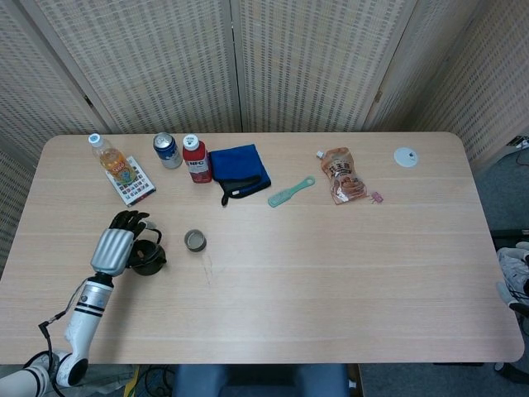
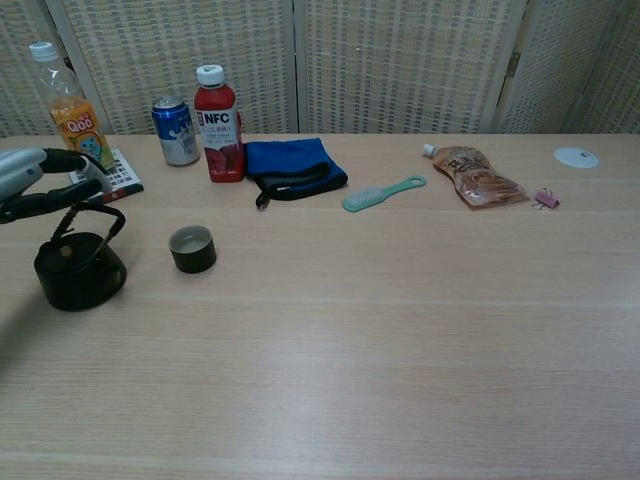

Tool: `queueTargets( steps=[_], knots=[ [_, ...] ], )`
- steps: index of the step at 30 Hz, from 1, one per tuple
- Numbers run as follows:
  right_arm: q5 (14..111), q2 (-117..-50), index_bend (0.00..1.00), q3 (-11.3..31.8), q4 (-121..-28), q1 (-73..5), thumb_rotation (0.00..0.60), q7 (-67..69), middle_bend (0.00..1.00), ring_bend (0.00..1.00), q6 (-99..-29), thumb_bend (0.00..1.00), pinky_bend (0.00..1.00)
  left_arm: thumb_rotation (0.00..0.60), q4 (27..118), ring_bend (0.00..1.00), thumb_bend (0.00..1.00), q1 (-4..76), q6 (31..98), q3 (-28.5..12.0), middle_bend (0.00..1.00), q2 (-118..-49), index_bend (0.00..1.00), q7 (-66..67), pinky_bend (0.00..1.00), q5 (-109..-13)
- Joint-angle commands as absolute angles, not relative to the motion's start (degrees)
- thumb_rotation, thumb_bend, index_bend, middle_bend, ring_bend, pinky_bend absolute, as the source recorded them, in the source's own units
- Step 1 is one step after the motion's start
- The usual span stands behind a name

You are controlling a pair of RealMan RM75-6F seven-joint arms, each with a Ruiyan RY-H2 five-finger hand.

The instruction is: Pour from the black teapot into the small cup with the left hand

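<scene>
The black teapot (image 1: 150,260) (image 2: 79,273) stands upright on the table near the left edge, its wire handle raised. My left hand (image 1: 116,246) (image 2: 42,186) hovers just above and to the left of that handle. Its fingers are stretched out and apart, and they hold nothing. The small dark cup (image 1: 195,241) (image 2: 192,248) sits upright a short way to the right of the teapot, clear of the hand. Neither view shows my right hand.
Along the back left stand an orange drink bottle (image 1: 111,157) (image 2: 76,112), a blue can (image 1: 167,150) (image 2: 177,130) and a red NFC bottle (image 1: 195,159) (image 2: 218,125). Further right lie a blue cloth (image 1: 239,169), a green brush (image 1: 291,192), a snack pouch (image 1: 341,175) and a white disc (image 1: 405,156).
</scene>
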State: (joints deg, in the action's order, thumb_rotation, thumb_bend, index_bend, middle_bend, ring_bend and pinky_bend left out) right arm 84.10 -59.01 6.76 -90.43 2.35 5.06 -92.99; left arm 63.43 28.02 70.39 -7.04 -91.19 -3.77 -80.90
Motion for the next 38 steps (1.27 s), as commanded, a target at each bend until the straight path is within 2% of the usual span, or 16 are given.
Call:
queueTargets(
  steps=[1,10,13,17,30,38],
  knots=[
    [84.1,-59.0,0.35,6.7,-90.4,2.3,0.6,5.1,0.28,0.24,-92.8,0.2,0.14,0.0,66.7,0.12,0.14,27.1,72.3,-8.1,0.18,-89.6,0.31,-4.9,0.08,-80.5],
    [84.8,-58.0,0.35,5.9,-90.2,1.4,0.6,5.2,0.28,0.24,-90.5,0.2,0.14,0.006,76.2,0.12,0.14,22.0,77.7,-8.2,0.18,-84.3,0.31,-0.9,0.07,-78.2],
    [85.6,-57.8,0.35,5.4,-90.1,0.8,0.6,5.4,0.28,0.24,-89.5,0.2,0.14,0.073,79.3,0.12,0.14,19.9,80.1,-7.6,0.18,-82.2,0.31,2.3,0.07,-77.9],
    [87.3,-58.3,0.35,4.6,-89.6,0.0,0.6,5.7,0.28,0.24,-88.4,0.21,0.14,0.241,84.3,0.12,0.14,17.2,82.3,-6.8,0.18,-79.4,0.32,5.6,0.07,-77.1],
    [92.5,-60.3,0.35,2.6,-88.8,-2.1,0.6,6.8,0.28,0.24,-87.6,0.21,0.16,0.249,93.6,0.12,0.14,9.7,90.1,-2.5,0.18,-74.9,0.34,8.8,0.07,-81.4],
    [92.9,-61.6,0.35,1.9,-88.9,-2.0,0.6,5.0,0.28,0.24,-87.8,0.21,0.17,0.251,97.3,0.12,0.14,7.5,90.4,-0.3,0.18,-73.3,0.34,13.0,0.07,-82.5]
  ],
)
